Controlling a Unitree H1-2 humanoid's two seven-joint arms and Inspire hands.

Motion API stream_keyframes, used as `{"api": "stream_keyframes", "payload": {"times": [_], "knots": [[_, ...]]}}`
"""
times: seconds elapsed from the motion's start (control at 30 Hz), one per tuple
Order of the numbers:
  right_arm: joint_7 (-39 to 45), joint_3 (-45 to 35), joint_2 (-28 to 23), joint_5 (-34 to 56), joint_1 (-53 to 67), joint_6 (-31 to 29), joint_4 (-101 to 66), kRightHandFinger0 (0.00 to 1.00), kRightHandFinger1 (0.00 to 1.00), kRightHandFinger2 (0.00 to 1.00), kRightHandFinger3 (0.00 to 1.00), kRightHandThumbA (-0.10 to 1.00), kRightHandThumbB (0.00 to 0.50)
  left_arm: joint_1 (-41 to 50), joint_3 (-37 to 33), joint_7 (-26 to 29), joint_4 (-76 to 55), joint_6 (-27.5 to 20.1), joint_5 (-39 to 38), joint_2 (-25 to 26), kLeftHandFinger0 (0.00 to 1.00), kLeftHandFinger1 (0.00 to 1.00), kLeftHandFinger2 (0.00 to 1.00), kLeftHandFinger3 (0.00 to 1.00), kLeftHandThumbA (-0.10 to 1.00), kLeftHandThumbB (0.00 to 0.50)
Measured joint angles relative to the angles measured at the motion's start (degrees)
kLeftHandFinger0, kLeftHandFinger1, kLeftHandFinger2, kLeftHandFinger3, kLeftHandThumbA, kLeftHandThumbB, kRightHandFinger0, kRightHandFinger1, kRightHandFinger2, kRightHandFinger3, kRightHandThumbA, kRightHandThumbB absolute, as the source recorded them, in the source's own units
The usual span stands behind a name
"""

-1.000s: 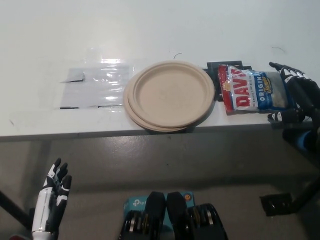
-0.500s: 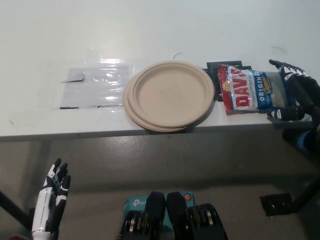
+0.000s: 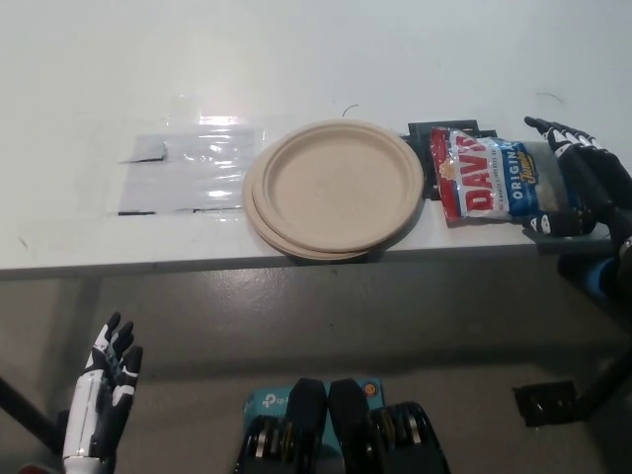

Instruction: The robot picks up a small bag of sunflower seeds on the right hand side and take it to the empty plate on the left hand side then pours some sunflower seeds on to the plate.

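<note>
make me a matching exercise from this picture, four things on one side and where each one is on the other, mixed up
Things:
1. paper plate
2. sunflower seed bag
3. left hand
4. clear plastic sheet

Places:
A. below the table edge, at the lower left
B. flat on the table, left of the plate
C. middle of the table's front edge, empty
D. right of the plate, with the black right hand around its far end

Pairs: 1-C, 2-D, 3-A, 4-B
</note>
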Motion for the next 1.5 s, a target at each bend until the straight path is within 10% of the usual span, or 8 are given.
{"api": "stream_keyframes", "payload": {"times": [0.87, 1.03, 1.13, 1.17, 1.2, 1.23, 1.5], "knots": [[-2.6, 2.6, 2.6, -0.9, -5.0, -0.2, 14.0, 1.0, 1.0, 1.0, 1.0, 0.99, 0.415, 0.0, 0.0, 0.0, 0.0, 0.0, -0.1, 0.0, 1.0, 1.0, 1.0, 1.0, 0.86, 0.0], [-7.9, 5.3, 5.0, -2.2, -11.6, 0.0, 29.1, 1.0, 1.0, 1.0, 1.0, 0.73, 0.45, 0.1, 0.0, 0.0, 0.0, 0.0, -0.1, 0.0, 0.98, 1.0, 1.0, 1.0, 0.9, 0.0], [-10.8, 7.9, 6.5, -2.6, -15.5, 0.3, 36.5, 0.96, 1.0, 1.0, 1.0, 0.13, 0.409, 0.2, -0.1, 0.0, 0.0, 0.0, -0.1, -0.1, 0.97, 1.0, 1.0, 1.0, 0.91, 0.0], [-12.5, 9.7, 7.3, -3.1, -17.4, 1.0, 40.3, 0.78, 1.0, 1.0, 1.0, 0.04, 0.378, 0.2, -0.1, 0.0, 0.0, 0.0, -0.2, -0.1, 0.97, 1.0, 1.0, 1.0, 0.91, 0.0], [-13.7, 11.0, 8.0, -3.5, -18.7, 1.4, 42.4, 0.25, 0.39, 0.56, 0.76, -0.09, 0.354, 0.2, 0.0, 0.0, 0.0, 0.0, -0.2, -0.1, 0.97, 1.0, 1.0, 1.0, 0.94, 0.0], [-14.6, 11.9, 8.3, -3.8, -19.5, 1.8, 44.0, 0.08, 0.2, 0.38, 0.6, -0.1, 0.352, 0.3, 0.0, 0.0, 0.0, 0.0, -0.2, -0.1, 0.97, 1.0, 1.0, 1.0, 0.94, 0.0], [-25.5, 17.3, 9.4, -5.5, -22.2, 3.7, 50.7, 0.0, 0.04, 0.11, 0.27, -0.1, 0.264, 0.4, 1.2, 0.0, -0.3, 0.0, -1.0, 0.0, 0.96, 1.0, 1.0, 1.0, 1.0, 0.0]]}}
